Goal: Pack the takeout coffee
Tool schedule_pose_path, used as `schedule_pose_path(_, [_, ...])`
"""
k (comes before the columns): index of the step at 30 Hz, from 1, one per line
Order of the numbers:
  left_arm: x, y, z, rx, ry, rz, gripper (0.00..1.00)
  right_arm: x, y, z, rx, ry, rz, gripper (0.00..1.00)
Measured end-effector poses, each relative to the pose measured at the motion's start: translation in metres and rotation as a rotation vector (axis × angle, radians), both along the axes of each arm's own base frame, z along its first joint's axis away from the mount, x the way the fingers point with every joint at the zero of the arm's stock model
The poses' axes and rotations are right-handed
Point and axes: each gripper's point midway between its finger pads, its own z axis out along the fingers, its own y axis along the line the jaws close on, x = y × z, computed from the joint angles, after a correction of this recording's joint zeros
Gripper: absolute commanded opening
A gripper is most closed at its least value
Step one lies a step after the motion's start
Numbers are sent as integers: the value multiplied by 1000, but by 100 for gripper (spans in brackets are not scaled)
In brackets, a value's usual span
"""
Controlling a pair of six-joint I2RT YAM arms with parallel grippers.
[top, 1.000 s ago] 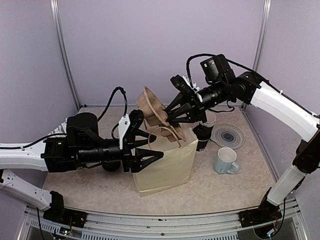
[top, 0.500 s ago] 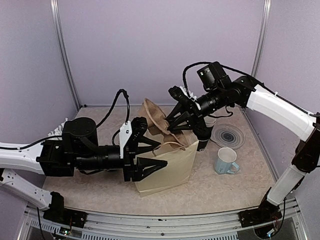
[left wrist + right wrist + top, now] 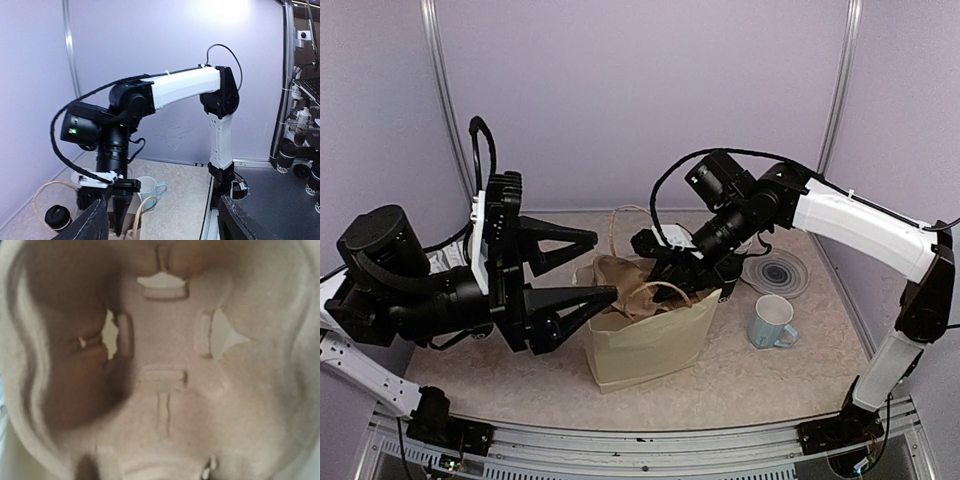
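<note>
Top external shows a tan paper bag (image 3: 650, 345) standing upright near the middle of the table (image 3: 770, 390), its mouth open upward. A brown pulp carrier (image 3: 620, 280) is lodged at a tilt in that mouth. The right gripper (image 3: 665, 268) is set against the carrier at the bag's 12 o'clock rim. Whether its fingers are clamped on the pulp cannot be told, because the right wrist view is filled by the carrier's moulded surface and no fingers are seen there. The left gripper (image 3: 605, 265) is spread wide at the bag's 9 o'clock, raised off the table, with nothing between its fingers. The takeout cup (image 3: 59, 218) is made out in the left wrist view and partly in top external. It is black with a round black lid and stands upright on the table at 8 o'clock of the right gripper; its lettering cannot be read. In the top view it is partly seen behind the bag's right side, beside the right gripper. A light-blue mug (image 3: 772, 322) is seen at the bag's 3 o'clock, apart from it, and a grey ringed disc (image 3: 777, 272) at 2 o'clock, near the right wall. Bare tabletop lies at the bag's 5 and 6 o'clock as far as the near edge, with a narrower strip between the mug and the right wall.
</note>
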Motion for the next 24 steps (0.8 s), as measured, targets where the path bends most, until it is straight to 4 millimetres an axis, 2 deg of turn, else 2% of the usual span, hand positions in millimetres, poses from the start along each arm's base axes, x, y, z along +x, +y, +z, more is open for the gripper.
schedule_pose_path(6, [26,43,15,-66,-1,165,73,5,-2,-38,-165,-39,-39,17])
schedule_pose_path(10, [39,72,11,-103,10,254,73,5,-5,-48,-245,-97,-59,17])
schedule_pose_path(14, [48,93,6,-130,21,314,74,4,-2,-58,-307,-142,-62,20])
schedule_pose_path(19, [56,110,3,-155,39,369,74,2,-5,-76,-393,-149,-64,22])
schedule_pose_path(24, [60,115,-4,-158,53,394,74,6,-1,-92,-454,-122,-69,23])
